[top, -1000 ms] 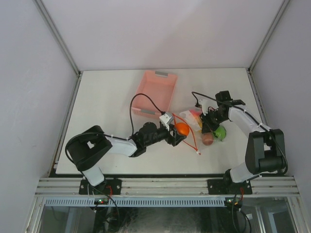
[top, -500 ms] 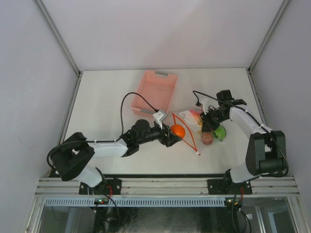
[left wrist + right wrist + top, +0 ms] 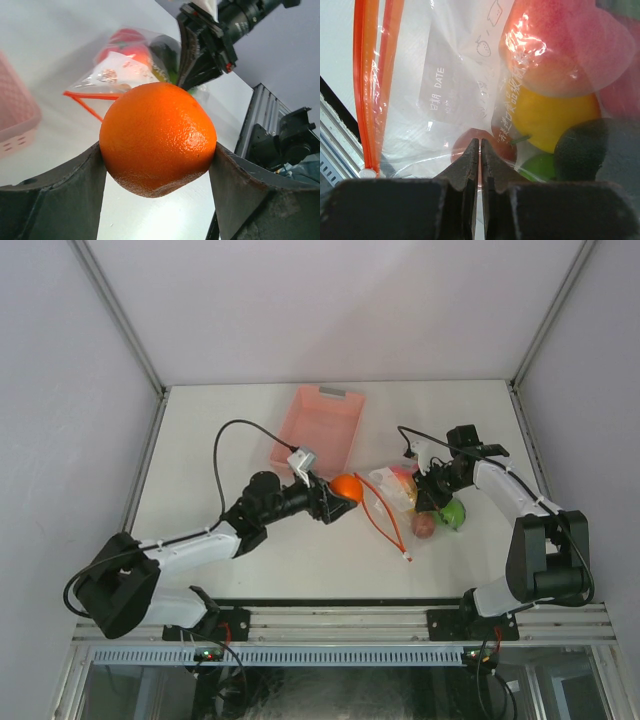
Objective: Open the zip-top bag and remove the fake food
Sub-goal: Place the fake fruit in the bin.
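Clamped between the wide-spread left fingers [image 3: 65, 200]: an orange fake fruit [image 3: 157, 137], one finger on each side. Just beyond their tips, on the counter [image 3: 220, 430]: the zip-top bag [image 3: 392, 490], other fake food [image 3: 555, 117] inside. Right fingers [image 3: 462, 172] pressed together at the bag's clear film; pinched or not, cannot tell. Pink basket [image 3: 320, 425] beside the left fingers.

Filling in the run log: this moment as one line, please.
left pincer: shut on orange, outside zip-top bag | right pincer: shut on zip-top bag | other fake food: inside bag
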Tool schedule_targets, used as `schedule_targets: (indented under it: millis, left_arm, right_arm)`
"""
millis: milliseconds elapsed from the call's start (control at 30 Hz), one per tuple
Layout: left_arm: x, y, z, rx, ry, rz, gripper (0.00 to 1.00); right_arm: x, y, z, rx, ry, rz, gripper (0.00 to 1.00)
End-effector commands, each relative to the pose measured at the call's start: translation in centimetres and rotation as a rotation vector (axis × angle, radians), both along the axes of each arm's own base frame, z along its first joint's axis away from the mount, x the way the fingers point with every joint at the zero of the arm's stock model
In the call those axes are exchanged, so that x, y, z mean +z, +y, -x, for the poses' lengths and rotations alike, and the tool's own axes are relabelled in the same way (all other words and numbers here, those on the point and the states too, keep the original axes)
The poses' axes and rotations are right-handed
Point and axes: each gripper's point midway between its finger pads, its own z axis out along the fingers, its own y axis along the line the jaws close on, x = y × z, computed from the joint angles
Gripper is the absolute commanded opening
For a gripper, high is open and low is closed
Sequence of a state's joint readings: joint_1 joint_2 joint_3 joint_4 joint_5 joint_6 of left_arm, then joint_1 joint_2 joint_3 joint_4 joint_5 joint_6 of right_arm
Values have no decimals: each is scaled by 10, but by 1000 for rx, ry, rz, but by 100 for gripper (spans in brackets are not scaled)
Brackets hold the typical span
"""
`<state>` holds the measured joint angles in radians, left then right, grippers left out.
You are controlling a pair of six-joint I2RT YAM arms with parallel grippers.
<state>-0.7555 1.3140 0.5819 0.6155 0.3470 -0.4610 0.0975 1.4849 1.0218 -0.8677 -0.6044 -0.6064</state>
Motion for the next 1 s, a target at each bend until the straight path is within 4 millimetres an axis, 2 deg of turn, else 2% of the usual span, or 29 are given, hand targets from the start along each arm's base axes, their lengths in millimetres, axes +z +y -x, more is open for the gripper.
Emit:
schedule_targets:
  millis: [0,400,700,967]
  left_arm:
    - [28,12,-15,36,-25,39,24]
    - [40,62,-83,234,16,32,24]
    - [42,82,-131,357,51,21,24]
    - [23,96,-169,476,118,-63,24]
  right_arm:
    - [21,2,-12,10,-81,-23,3]
    - [20,2,-12,12,-79,-20,3]
    - [17,1,-12,15,-75,-12,3]
    - [16,-1,-13,9,-71,-9,3]
